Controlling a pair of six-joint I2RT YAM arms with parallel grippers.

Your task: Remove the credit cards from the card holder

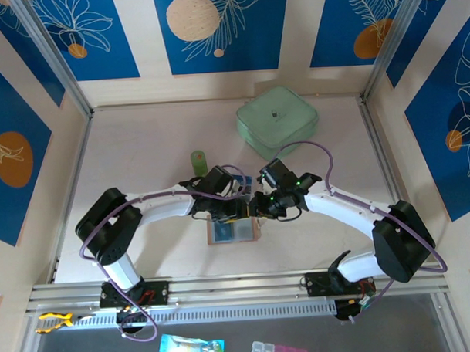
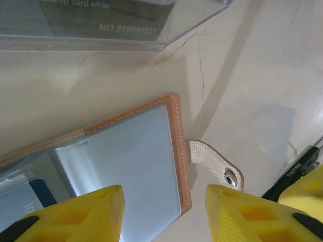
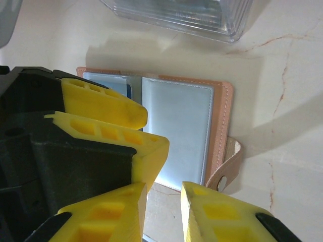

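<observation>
The card holder [image 1: 233,232] lies open and flat on the table, tan outside with two grey-blue panels [image 3: 181,121]. A dark blue credit card [image 2: 43,190] sits in its left panel; a sliver of that card [image 3: 129,91] also peeks out past a yellow finger. My left gripper [image 2: 164,212] hangs open over the right panel's far part, holding nothing. The snap strap [image 2: 222,169] sticks out beside it. My right gripper [image 3: 164,201] stands just off the wallet's far edge, jaws apart with bare table between them. Both grippers [image 1: 238,211] [image 1: 259,208] nearly meet above the wallet.
A clear plastic box [image 2: 101,25] stands just beyond the wallet. Farther back are a pale green lidded container [image 1: 277,120] and a small green cylinder [image 1: 197,162]. Walls close the table at the left, right and back.
</observation>
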